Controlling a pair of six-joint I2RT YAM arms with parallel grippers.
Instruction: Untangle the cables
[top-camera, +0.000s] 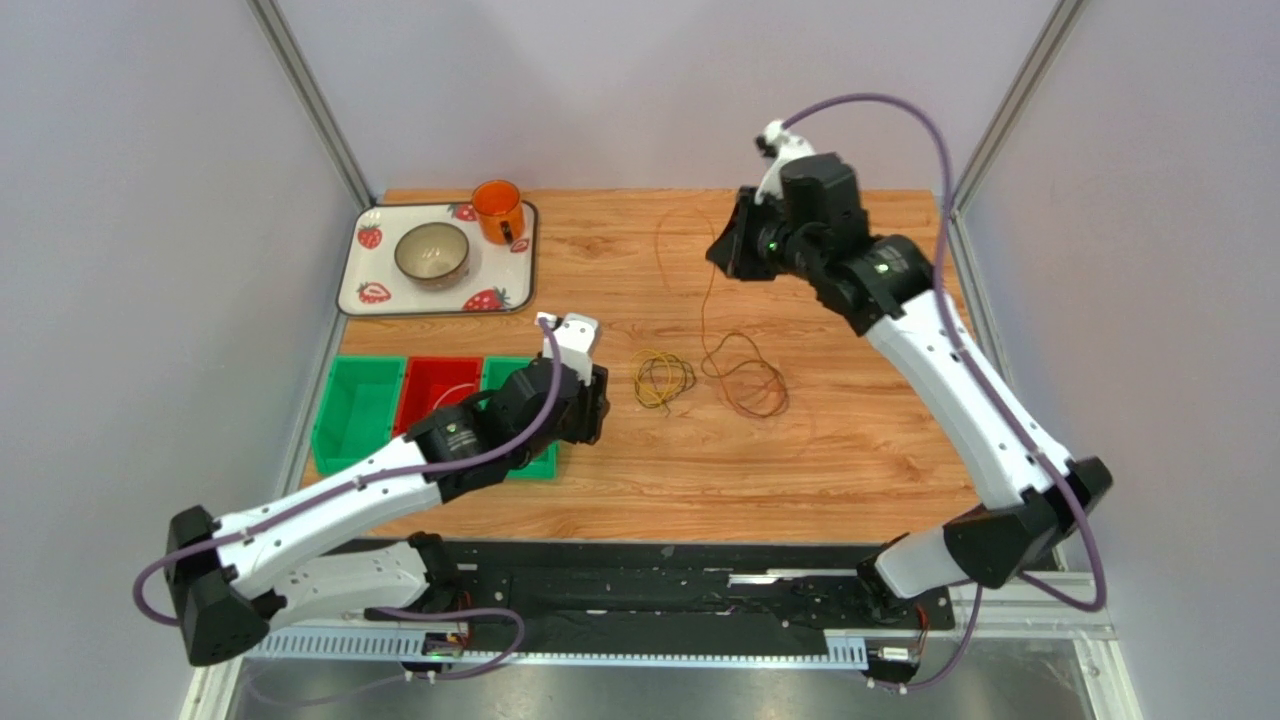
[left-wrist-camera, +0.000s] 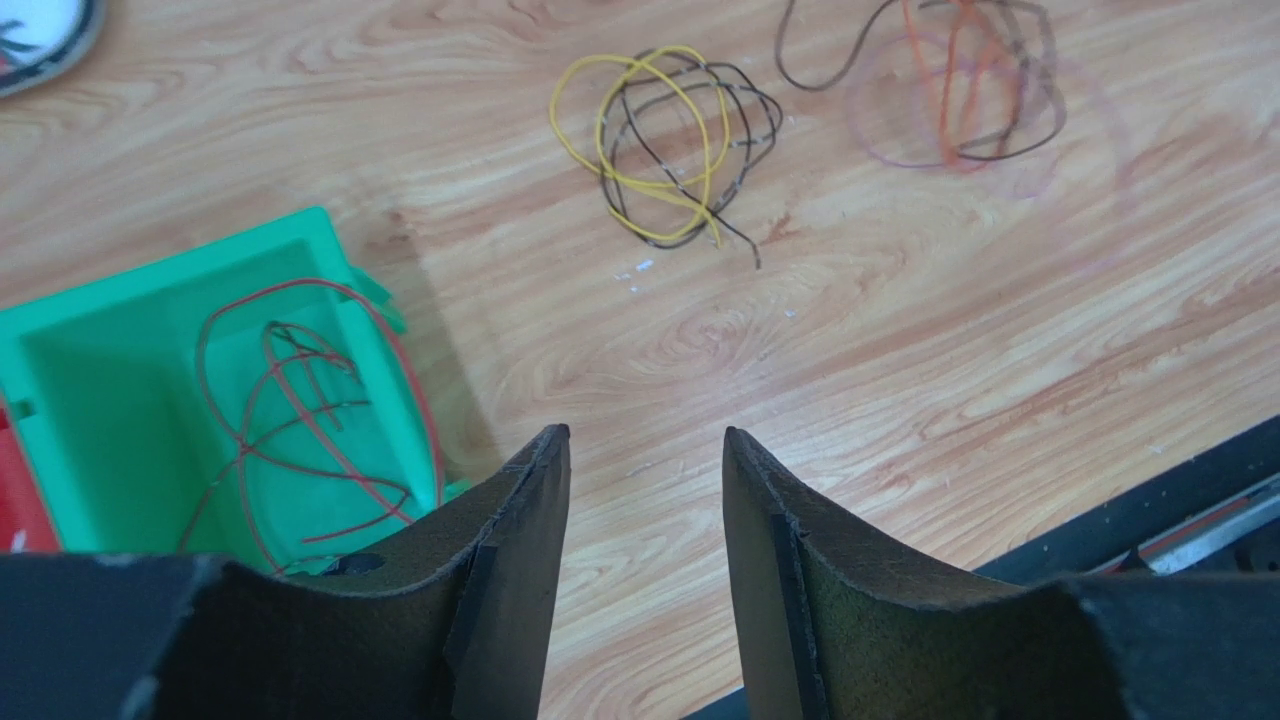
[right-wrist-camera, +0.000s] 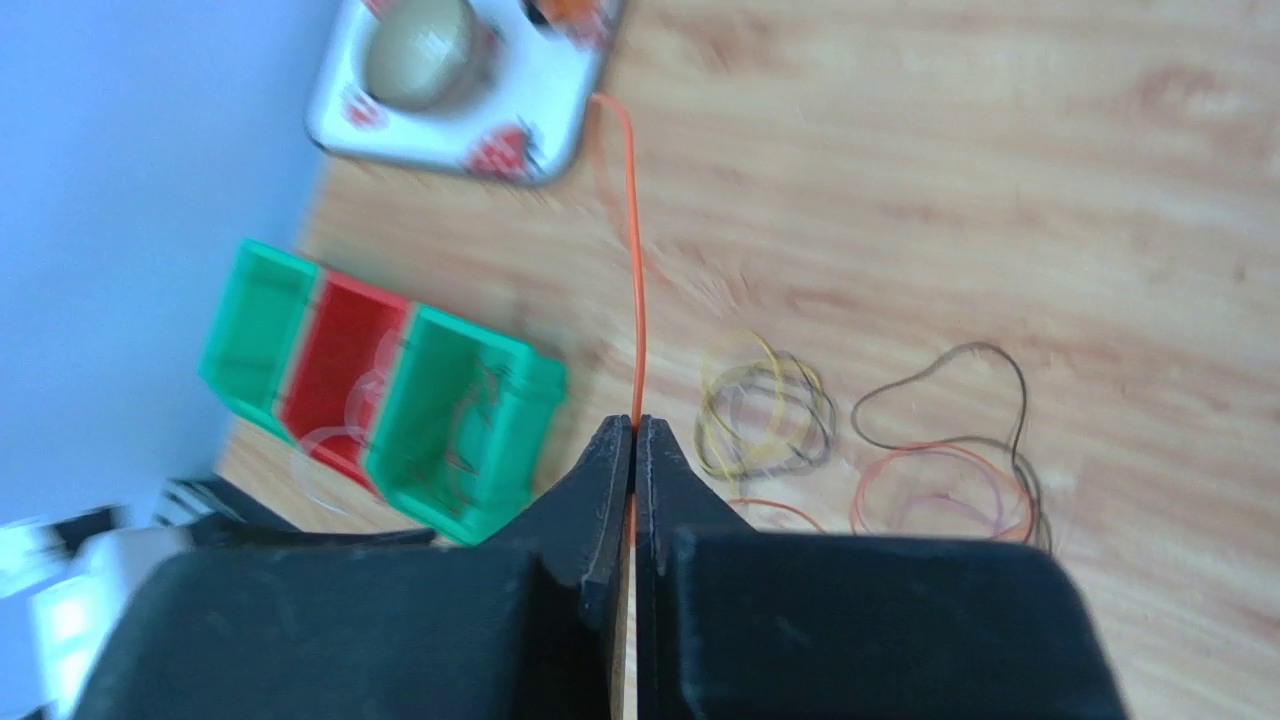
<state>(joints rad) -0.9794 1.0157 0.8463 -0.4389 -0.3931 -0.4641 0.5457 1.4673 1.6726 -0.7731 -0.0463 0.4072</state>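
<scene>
A yellow and dark cable coil lies mid-table, also in the left wrist view. To its right lies a looser orange and dark coil, also in the right wrist view. My right gripper is shut on a thin orange cable and holds it high at the back of the table; the strand runs down toward the orange coil. My left gripper is open and empty, well above the table by the bins. A red cable lies in the right green bin.
A row of green, red and green bins stands at the left front. A strawberry tray with a bowl and an orange mug sits at the back left. A black rail runs along the near edge.
</scene>
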